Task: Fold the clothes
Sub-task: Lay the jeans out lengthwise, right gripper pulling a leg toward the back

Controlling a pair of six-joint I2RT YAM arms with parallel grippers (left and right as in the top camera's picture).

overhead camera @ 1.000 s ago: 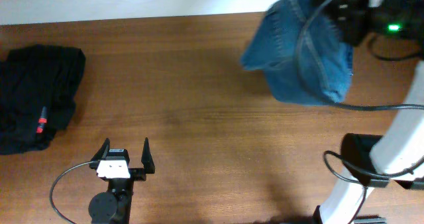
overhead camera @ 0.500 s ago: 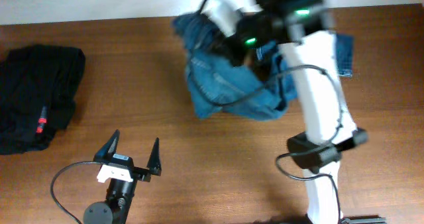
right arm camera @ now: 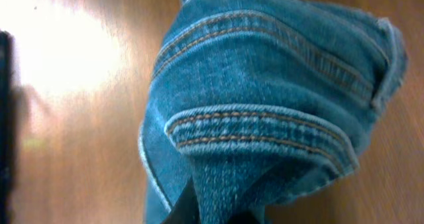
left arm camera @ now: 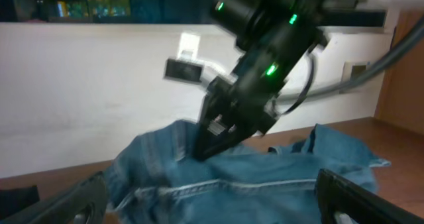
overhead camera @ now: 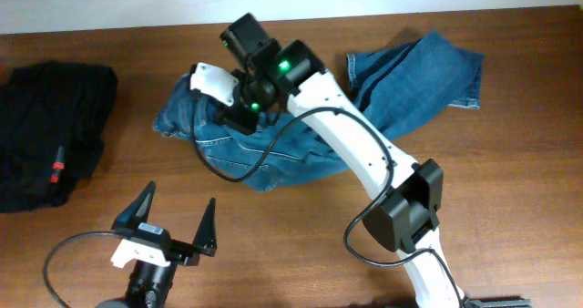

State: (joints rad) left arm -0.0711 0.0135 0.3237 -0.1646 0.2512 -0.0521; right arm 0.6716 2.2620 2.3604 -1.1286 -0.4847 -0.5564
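Right gripper clamps a stitched seam of the medium-blue denim jeans, which are probably limp and heavy and drape below it. Left gripper stands open.

the medium-blue denim jeans are crumpled and partly held up over the far middle of the surface. one leg stretches toward the right rear and the rest is bunched to the left. pale stitched seams show, and the right claw pinches a raised fold.
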